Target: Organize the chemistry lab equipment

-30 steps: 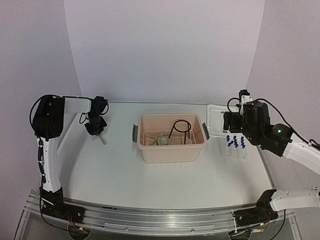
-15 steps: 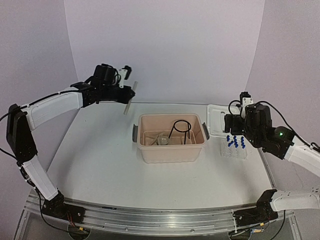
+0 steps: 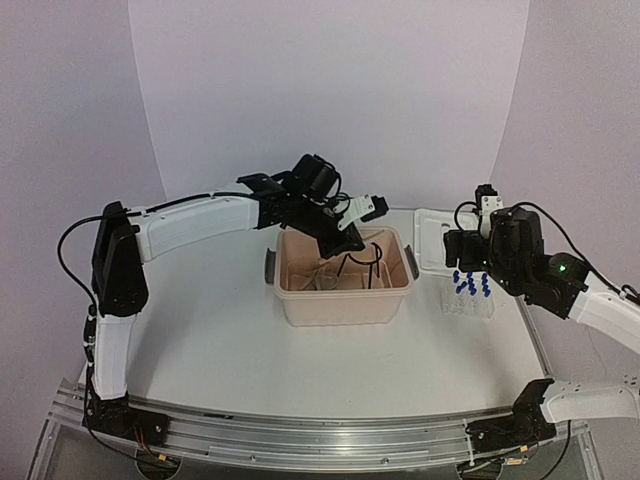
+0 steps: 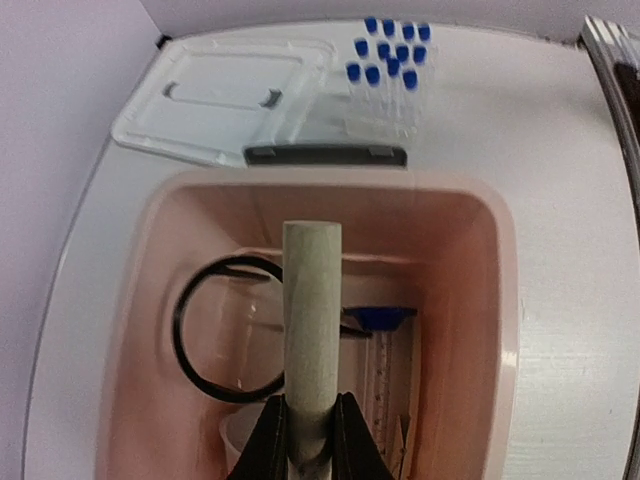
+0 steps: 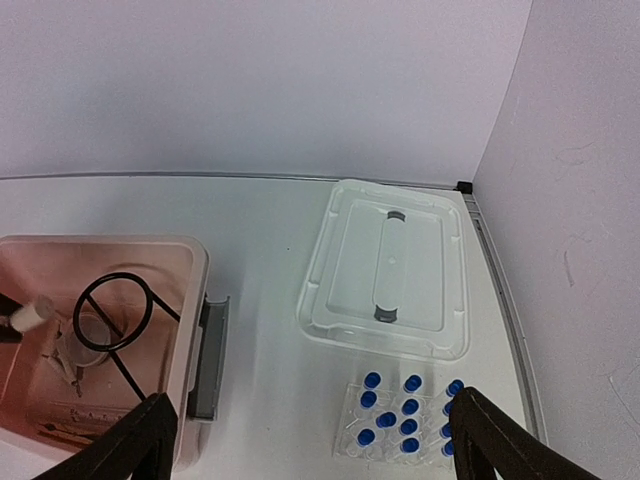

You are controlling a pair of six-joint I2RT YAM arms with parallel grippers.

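My left gripper (image 3: 348, 242) (image 4: 310, 402) is shut on a pale cylindrical rod (image 4: 311, 320) and holds it over the inside of the beige tub (image 3: 340, 293) (image 4: 505, 300). The rod's tip (image 5: 26, 317) shows at the tub's left edge in the right wrist view. A black wire ring stand (image 3: 362, 255) (image 4: 215, 335) (image 5: 115, 310), a clear funnel (image 5: 88, 338) and a blue-tipped brush (image 4: 378, 318) lie in the tub. The clear rack of blue-capped tubes (image 3: 470, 290) (image 4: 390, 55) (image 5: 405, 420) stands right of the tub. My right gripper (image 3: 463, 245) (image 5: 310, 420) hangs open above the rack's left side, holding nothing.
A clear white lid (image 3: 432, 240) (image 4: 225, 90) (image 5: 390, 270) lies flat behind the rack, near the table's back right corner. The tub's grey handle (image 5: 208, 355) faces the rack. The table's right edge rail (image 5: 495, 290) runs just past the lid.
My left arm has swung from the far left of the table up and across to the tub, carrying the rod. The right arm has stayed put.
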